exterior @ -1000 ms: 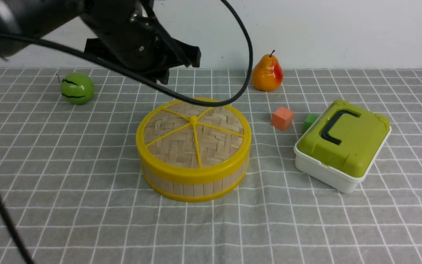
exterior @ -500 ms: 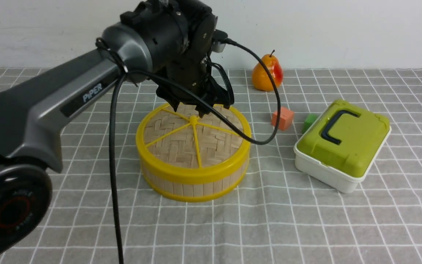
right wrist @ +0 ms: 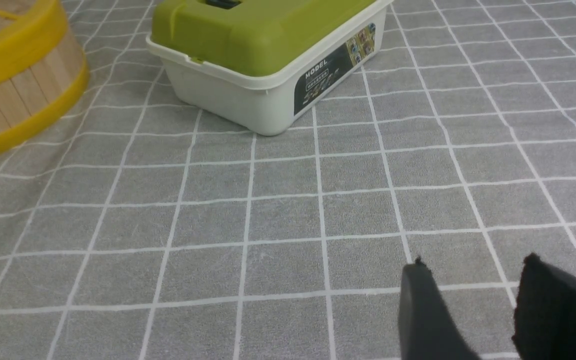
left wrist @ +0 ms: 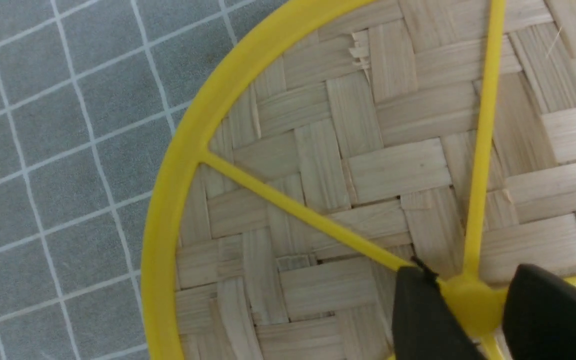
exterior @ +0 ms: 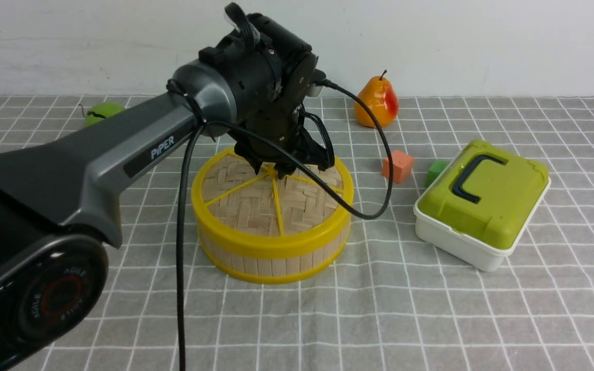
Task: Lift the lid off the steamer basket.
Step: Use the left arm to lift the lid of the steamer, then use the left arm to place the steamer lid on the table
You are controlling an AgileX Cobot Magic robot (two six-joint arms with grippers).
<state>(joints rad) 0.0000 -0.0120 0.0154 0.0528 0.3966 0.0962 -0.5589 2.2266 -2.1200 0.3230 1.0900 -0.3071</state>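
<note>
Left end effector (left wrist: 469,280) clamped on knob (left wrist: 468,305) of lid (left wrist: 348,165); steamer basket (exterior: 271,257) directly beneath. Right end effector (right wrist: 475,260): jaws apart.

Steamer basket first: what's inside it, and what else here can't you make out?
Inside of the steamer basket: hidden in every view by the lid sitting on it.
The lid's central knob: front view, covered by the left gripper.
Green round fruit at the back: front view, mostly behind the left arm.
Green cube: front view, partly behind the green-lidded box.
</note>
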